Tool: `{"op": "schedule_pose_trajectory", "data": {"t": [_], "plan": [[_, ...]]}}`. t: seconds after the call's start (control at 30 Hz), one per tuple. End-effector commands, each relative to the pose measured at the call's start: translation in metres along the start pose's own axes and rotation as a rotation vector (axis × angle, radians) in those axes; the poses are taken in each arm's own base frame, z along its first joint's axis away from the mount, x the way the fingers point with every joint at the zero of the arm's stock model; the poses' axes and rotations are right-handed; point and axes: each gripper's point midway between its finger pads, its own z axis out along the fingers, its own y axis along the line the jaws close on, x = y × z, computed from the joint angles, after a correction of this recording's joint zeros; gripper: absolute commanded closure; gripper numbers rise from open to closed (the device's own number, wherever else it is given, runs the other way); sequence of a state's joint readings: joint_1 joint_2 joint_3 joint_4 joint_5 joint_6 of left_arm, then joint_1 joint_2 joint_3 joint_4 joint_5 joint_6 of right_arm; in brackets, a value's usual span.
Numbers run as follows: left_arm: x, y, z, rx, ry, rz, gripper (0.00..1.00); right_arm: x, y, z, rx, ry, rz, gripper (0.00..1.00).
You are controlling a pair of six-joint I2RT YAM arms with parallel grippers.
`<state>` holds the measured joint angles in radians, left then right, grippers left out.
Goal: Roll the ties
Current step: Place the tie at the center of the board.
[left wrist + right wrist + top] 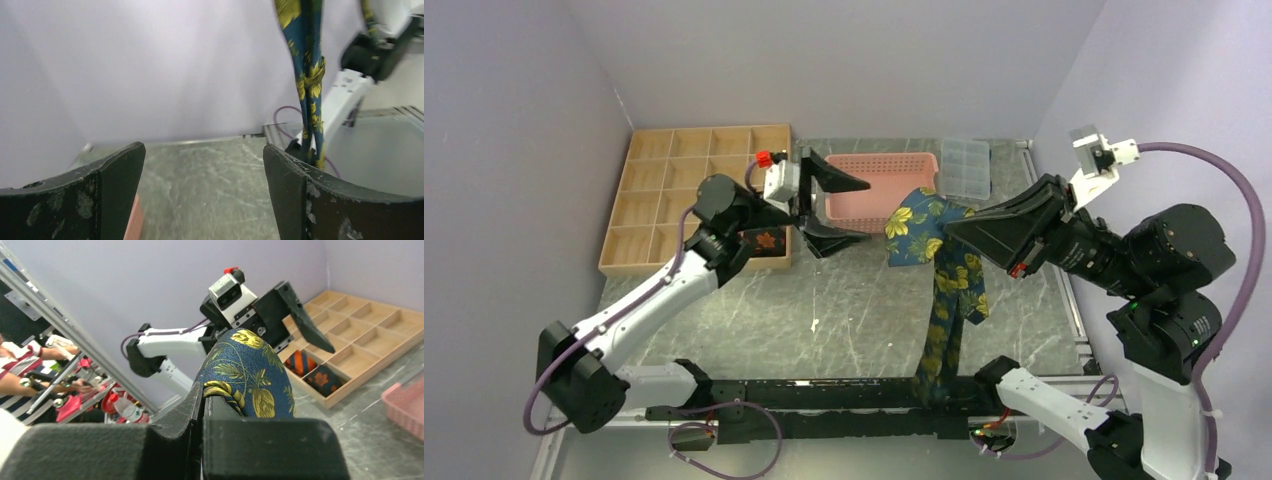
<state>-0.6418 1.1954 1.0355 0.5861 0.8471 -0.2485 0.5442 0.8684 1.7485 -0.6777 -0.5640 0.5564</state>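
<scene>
One pinch only: right pincer [948,226] clamping floral tie [954,290], left pincer [854,208] spread (empty). Could slip free, tail dragging.

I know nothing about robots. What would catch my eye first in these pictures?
A blue tie with yellow flowers hangs down over the table, pinched in the shut right gripper. Facing it, the left gripper gapes open by the left end of a pink basket. At far left, a wooden compartment tray holds an orange-striped tie and a leaf-print tie.
</scene>
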Motion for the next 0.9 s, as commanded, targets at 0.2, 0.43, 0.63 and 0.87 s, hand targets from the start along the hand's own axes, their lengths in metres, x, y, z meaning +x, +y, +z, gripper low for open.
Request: {"op": "schedule_pose_trajectory", "data": {"t": [0.2, 0.43, 0.63, 0.87], "plan": [[0.001, -0.09, 0.05, 0.46, -0.092, 0.047, 0.06, 0.007, 0.005, 0.006, -0.072, -0.028, 0.124, 1.0], [0.032, -0.098, 0.062, 0.435, -0.123, -0.1, 0.08, 0.02, -0.009, 0.014, -0.079, -0.064, 0.198, 1.0], [0.084, -0.093, 0.07, 0.353, -0.049, -0.304, 0.5, 0.045, -0.037, 0.022, -0.061, -0.11, 0.285, 1.0], [0.138, -0.077, 0.062, 0.157, 0.053, -0.469, 0.97, 0.063, -0.084, 0.012, 0.129, -0.222, 0.297, 0.88]]}}
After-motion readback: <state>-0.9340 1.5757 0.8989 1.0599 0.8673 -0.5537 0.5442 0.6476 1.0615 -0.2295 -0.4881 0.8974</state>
